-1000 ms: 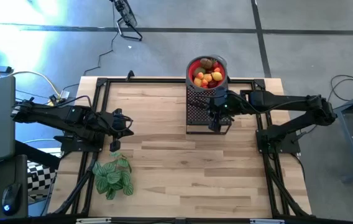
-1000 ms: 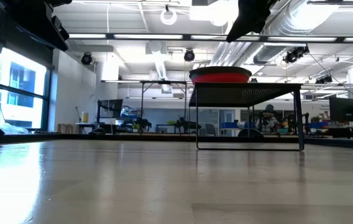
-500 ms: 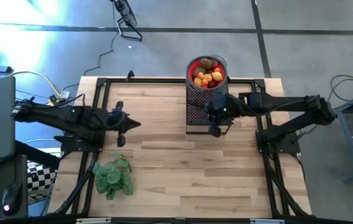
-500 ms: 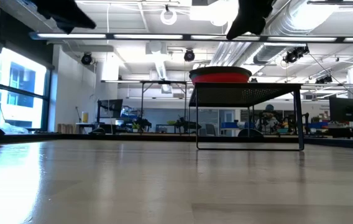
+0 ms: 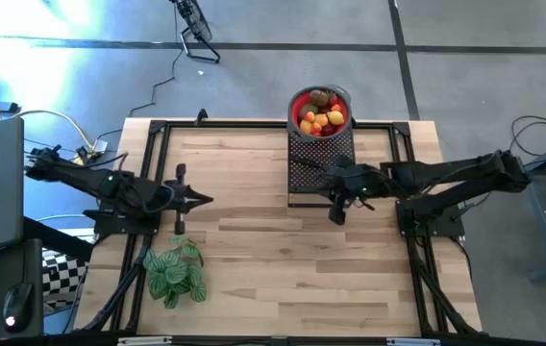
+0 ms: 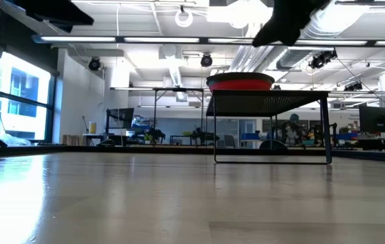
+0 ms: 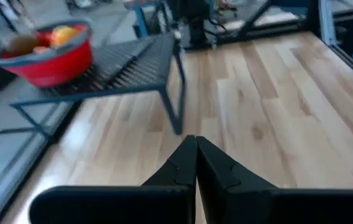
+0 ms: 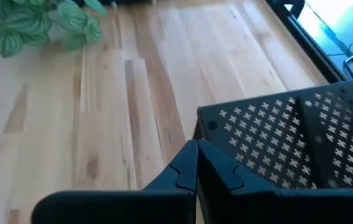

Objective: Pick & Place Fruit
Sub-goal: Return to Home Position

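Note:
The fruit (image 5: pixel 321 117) lies heaped in a red bowl (image 5: pixel 297 115): yellow, orange and red pieces and one brown one. The bowl stands on the far end of a black perforated stand (image 5: pixel 316 168); the left wrist view shows the bowl (image 7: pixel 46 59) and the stand (image 7: pixel 123 65). My left gripper (image 5: pixel 203 200) hovers shut over the table's left part, its fingers (image 7: pixel 195 149) pointing toward the stand. My right gripper (image 5: pixel 335 211) hangs shut above the stand's near edge (image 8: pixel 276 134). Neither holds anything.
A green striped leafy plant (image 5: pixel 174 271) lies near the table's left near corner, also seen in the right wrist view (image 8: pixel 36 22). Bare wooden tabletop (image 5: pixel 283 269) spreads between the plant and the stand. In the low view the stand (image 6: pixel 270 102) rises on thin legs.
My right gripper has drawn back from over the stand toward the table's near edge, away from the bowl. My left arm has shifted a little toward the table's right and turned at the wrist. The fruit and bowl have stayed put.

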`<state>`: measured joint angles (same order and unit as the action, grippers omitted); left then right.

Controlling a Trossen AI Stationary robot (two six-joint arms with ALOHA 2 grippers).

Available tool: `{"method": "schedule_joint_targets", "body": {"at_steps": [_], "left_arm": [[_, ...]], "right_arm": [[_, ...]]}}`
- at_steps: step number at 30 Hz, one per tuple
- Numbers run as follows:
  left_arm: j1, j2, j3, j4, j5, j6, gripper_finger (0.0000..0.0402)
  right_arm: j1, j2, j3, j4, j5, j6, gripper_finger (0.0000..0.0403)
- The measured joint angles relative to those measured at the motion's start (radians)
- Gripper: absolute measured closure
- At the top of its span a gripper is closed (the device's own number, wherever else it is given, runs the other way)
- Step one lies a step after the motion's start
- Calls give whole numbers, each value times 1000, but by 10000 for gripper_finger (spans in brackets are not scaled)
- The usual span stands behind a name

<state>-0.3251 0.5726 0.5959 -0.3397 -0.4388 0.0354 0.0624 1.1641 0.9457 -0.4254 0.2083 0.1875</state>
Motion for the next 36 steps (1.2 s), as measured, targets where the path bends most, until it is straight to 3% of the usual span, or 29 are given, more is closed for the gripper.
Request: {"method": "schedule_joint_targets", "body": {"at_steps": [4, 14, 22, 27, 36], "left_arm": [[-39, -77, -1, -37, -46, 34, 402], [-75, -307, -92, -69, 115, 141, 402], [-75, -507, -103, -118, 249, 223, 402], [-75, -568, -100, -146, 250, 222, 402], [-75, -566, -123, -133, 135, 119, 402]], "right_arm": [[2, -90, -54, 58, -1, 0, 400], [1, -280, -176, 134, -1, 0, 400], [1, -323, -190, 139, -8, 0, 399], [1, -323, -190, 139, -8, 0, 400], [1, -323, -190, 139, -6, 0, 399]]}}
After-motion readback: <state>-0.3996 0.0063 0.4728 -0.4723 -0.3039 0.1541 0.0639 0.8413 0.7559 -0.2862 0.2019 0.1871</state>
